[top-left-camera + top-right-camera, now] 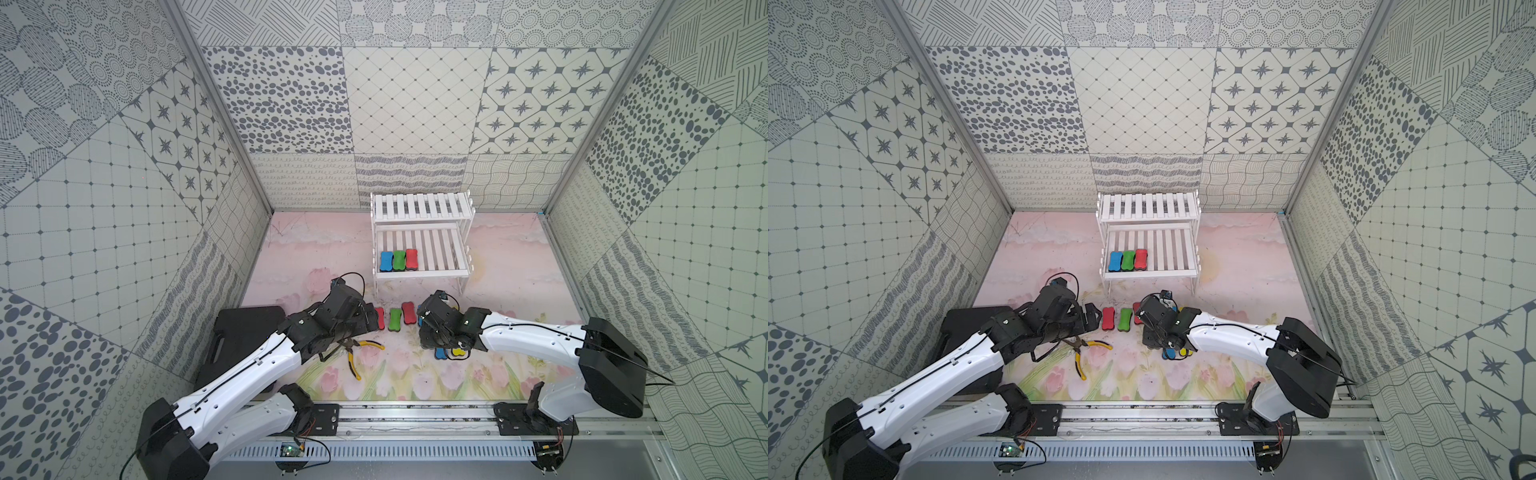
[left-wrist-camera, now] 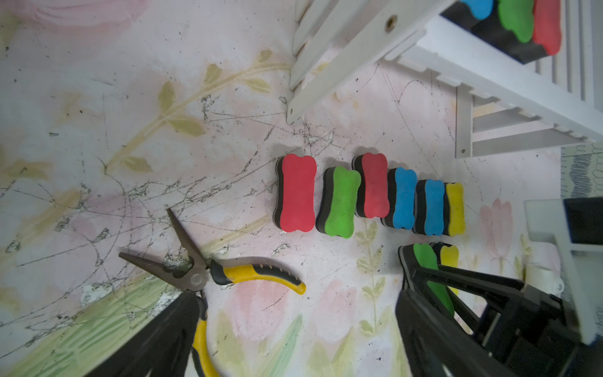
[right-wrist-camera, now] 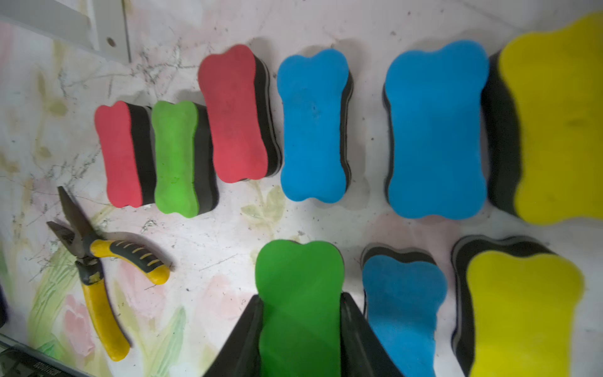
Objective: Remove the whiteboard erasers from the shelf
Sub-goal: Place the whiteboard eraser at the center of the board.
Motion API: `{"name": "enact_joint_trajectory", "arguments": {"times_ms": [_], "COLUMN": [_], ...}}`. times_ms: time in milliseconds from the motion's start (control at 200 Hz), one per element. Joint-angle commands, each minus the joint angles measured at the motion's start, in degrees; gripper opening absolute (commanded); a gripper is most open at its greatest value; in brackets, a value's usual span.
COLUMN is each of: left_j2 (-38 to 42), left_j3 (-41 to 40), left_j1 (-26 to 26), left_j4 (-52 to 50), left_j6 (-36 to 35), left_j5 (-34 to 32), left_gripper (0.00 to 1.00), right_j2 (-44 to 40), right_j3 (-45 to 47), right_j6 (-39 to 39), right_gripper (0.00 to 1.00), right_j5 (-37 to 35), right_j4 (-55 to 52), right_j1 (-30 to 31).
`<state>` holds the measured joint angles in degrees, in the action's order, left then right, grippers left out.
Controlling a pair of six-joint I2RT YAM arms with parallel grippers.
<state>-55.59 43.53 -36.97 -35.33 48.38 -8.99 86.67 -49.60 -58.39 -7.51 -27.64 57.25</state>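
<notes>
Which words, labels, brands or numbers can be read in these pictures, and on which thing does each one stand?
No text here can be read with certainty.
Left arm's black mount: a short row of pale letters in the right wrist view, too small and blurred to read.
Erasers: no marks seen.
Pliers: no marks seen.
Shelf: no marks seen.

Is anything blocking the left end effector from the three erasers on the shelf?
Nothing visible. Bare mat lies between the open left end effector and the shelf, whose erasers sit at its lower tier's front edge.
</notes>
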Motion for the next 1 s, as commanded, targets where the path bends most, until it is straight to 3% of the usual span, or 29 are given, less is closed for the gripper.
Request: {"name": "enact_joint_trajectory", "arguments": {"times_ms": [0, 235, 740, 995], "left_j2": [0.72, 0.75, 0.31, 0.74], "left_j3": [0.54, 0.24, -0.03, 0.23], "left_j1": [0.23, 0.23, 0.41, 0.39], "left_j4": [-2.38, -2.13, -1.76, -1.55], "left_j6": [0.41, 0.32, 0.29, -0.06], "left_j5": [-1.69, -1.99, -1.7, -0.89], "left_gripper": [0.99, 0.99, 0.99, 0.99], "right_j2": [1.3, 3.3, 4.26, -0.6], "right_j3": [-1.93, -3.24, -3.57, -2.27], "right_j6": [-1.21, -0.94, -0.75, -0.35], "right_gripper": [0.27, 0.28, 0.51, 0.51], "right_j5": [1.27, 1.33, 1.89, -1.28], "right_j4": [-0.13, -0.68, -0.68, -0.75], "right_j1": [0.14, -0.19, -0.56, -0.3]}}
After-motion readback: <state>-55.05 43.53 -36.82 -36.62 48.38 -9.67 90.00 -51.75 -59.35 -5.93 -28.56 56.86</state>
